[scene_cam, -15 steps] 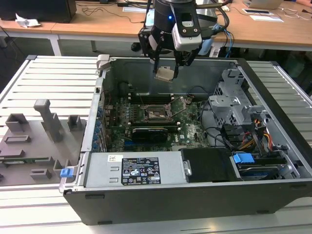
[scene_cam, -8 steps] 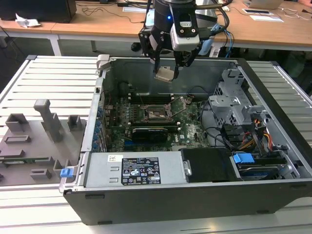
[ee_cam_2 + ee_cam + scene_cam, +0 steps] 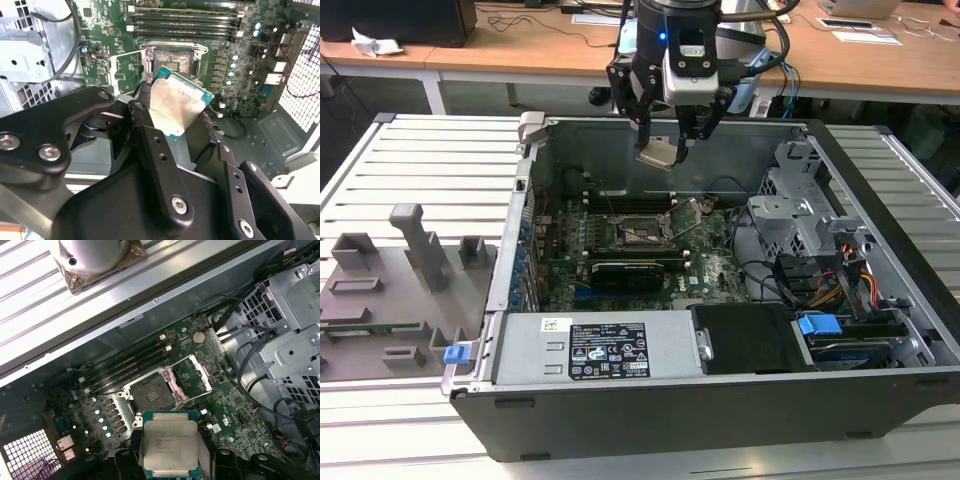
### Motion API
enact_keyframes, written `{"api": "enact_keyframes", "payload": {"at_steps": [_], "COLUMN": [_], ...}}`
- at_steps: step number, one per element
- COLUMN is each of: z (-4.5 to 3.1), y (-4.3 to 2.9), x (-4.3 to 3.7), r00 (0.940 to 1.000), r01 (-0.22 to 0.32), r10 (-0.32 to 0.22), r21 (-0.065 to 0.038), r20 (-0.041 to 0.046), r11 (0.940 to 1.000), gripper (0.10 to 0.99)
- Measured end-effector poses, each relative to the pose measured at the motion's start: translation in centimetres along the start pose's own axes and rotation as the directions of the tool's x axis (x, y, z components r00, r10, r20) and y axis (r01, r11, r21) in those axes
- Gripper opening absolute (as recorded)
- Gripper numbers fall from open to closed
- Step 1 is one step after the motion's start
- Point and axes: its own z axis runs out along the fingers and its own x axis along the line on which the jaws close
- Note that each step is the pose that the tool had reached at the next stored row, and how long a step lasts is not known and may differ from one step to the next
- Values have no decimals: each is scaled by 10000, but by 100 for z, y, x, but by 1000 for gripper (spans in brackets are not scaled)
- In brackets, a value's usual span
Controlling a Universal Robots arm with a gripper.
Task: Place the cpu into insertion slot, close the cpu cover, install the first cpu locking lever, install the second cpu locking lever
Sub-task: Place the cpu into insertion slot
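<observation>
Exterior view: hand point(image 3: 665, 142) tight on the cpu point(image 3: 655, 156); both well above the bare insertion slot point(image 3: 642, 232)

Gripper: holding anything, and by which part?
Yes. The gripper holds the cpu, its jaws pinching two opposite edges of the chip.

The cpu point(image 3: 656, 155) hangs in the gripper point(image 3: 663, 148) above the open computer case point(image 3: 880, 300). Below it, the insertion slot point(image 3: 642, 232) sits in the motherboard point(image 3: 715, 265), with the cpu cover point(image 3: 202, 371) raised beside it toward the exterior view's right. A fixture plate point(image 3: 380, 300) lies outside the case on the exterior view's left.
</observation>
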Motion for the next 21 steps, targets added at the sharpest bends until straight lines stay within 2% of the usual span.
{"api": "enact_keyframes", "payload": {"at_steps": [4, 7, 10, 21], "z": [3, 6, 7, 12], "y": [0, -1, -1, -1], "x": [0, 0, 0, 0], "r00": [9994, 9968, 9949, 9823], "r01": [-351, -797, -1007, -1866], "r10": [351, 797, 1007, 1866], "r21": [3, 4, -1, -27], "r20": [36, 81, 100, 172], "r11": [9994, 9968, 9949, 9824], "gripper": [525, 525, 525, 525]}}
